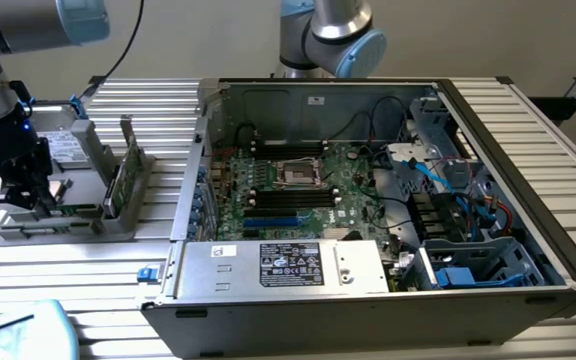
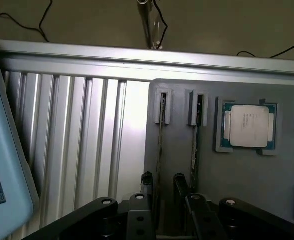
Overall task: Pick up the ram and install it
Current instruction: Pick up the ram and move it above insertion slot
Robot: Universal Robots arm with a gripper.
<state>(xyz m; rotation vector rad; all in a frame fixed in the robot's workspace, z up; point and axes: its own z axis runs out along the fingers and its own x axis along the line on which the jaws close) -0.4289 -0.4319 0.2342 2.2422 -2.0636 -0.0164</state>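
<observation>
At the exterior view's left the gripper (image 1: 16, 196) hangs over a grey holder (image 1: 48, 231), fingers (image 2: 147, 181) spread apart either side of the ram (image 2: 160, 145), which stands on edge there beside a second stick (image 2: 194, 140) and a processor chip (image 2: 248, 126), with the open computer case (image 1: 318, 322) to the right.

Bare ribbed metal on the table (image 1: 68, 262), satin sheen. The holder (image 2: 237, 180) is grey plastic, matt and smooth. The ram (image 1: 116, 187) is dull green circuit board. The processor (image 2: 248, 126) has a silvery metal lid with a soft shine. The gripper (image 2: 163, 182) is black, semi-gloss, with bright screw heads. The computer case (image 1: 318, 81) is unpainted sheet metal; the power supply (image 1: 358, 270) likewise, with a printed paper label (image 1: 291, 264).
</observation>
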